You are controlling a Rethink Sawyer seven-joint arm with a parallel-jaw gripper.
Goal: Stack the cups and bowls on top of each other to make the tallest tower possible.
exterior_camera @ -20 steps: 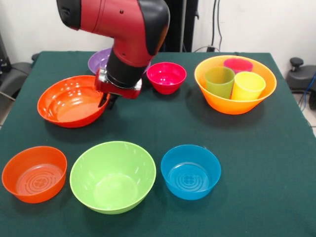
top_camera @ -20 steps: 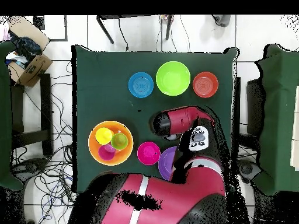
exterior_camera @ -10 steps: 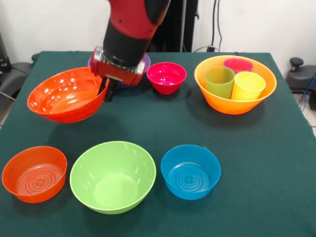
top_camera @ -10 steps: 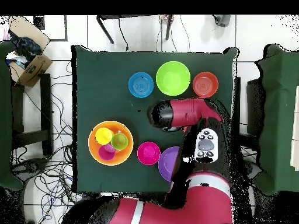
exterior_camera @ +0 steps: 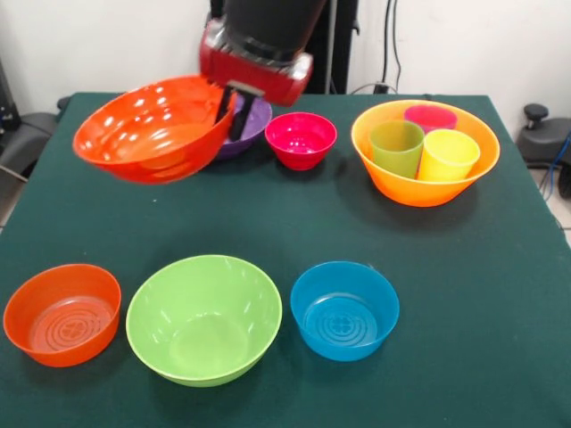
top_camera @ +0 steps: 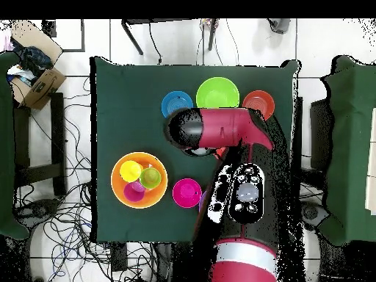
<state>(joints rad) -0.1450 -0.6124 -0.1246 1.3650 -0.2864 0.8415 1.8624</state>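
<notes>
My gripper point(exterior_camera: 230, 114) is shut on the right rim of the wide red-orange bowl point(exterior_camera: 147, 132) and holds it tilted, well above the table at the far left. The purple bowl point(exterior_camera: 256, 120) stands behind it, and the small pink bowl point(exterior_camera: 301, 138) to its right. The big orange bowl point(exterior_camera: 419, 192) at the far right holds the green cup point(exterior_camera: 396, 147), the yellow cup point(exterior_camera: 447, 153) and a purple-pink cup point(exterior_camera: 430, 116). The small orange bowl point(exterior_camera: 61, 312), big lime green bowl point(exterior_camera: 203, 316) and small blue bowl point(exterior_camera: 343, 308) stand in the near row. In the overhead view the arm point(top_camera: 220, 131) hides the gripper.
The green table point(exterior_camera: 482, 294) shows bare cloth in the middle and near right. In the overhead view a cardboard box point(top_camera: 33, 77) sits off the table's left side, and cables lie on the floor around it.
My gripper has lifted the red-orange bowl off the table and carried it up and to the right. The other bowls and cups have not moved.
</notes>
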